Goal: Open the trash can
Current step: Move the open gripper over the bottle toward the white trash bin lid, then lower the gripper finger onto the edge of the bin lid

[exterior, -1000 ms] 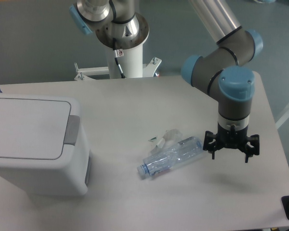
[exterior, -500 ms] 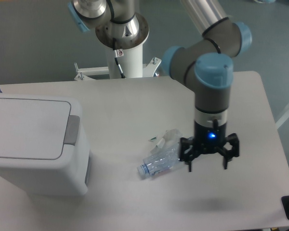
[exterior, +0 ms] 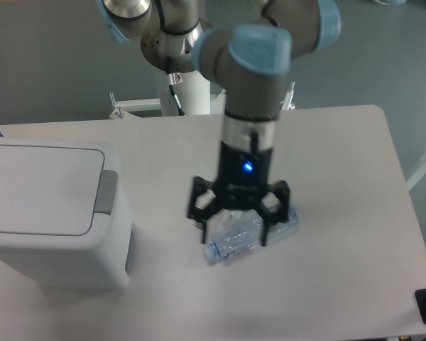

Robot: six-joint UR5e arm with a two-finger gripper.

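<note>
Gripper (exterior: 234, 226) fingers hang spread wide apart in the one camera view, pointing down at the table (exterior: 341, 177). Nothing is pinched between them. One dark finger (exterior: 197, 213) sits on the picture's left side and the other one sits on the picture's right side. A small blue light glows on the black wrist part just above the fingers.

Under the fingers, and a little toward the picture's right, lies a clear plastic bottle (exterior: 252, 238) on its side. Its blue neck end pokes out below the fingers, toward the front of the table. I cannot tell if the fingers touch the bottle or float above it, but they look like they are above it.

The trash can (exterior: 53, 213) stands well off to the picture's left of the fingers, at the table's left edge. It is a big white box with round corners. Its flat white lid (exterior: 39, 186) is down and closed. A grey push strip (exterior: 106, 192) runs along the lid's side that faces the fingers. The fingers and the trash can are well apart.
</note>
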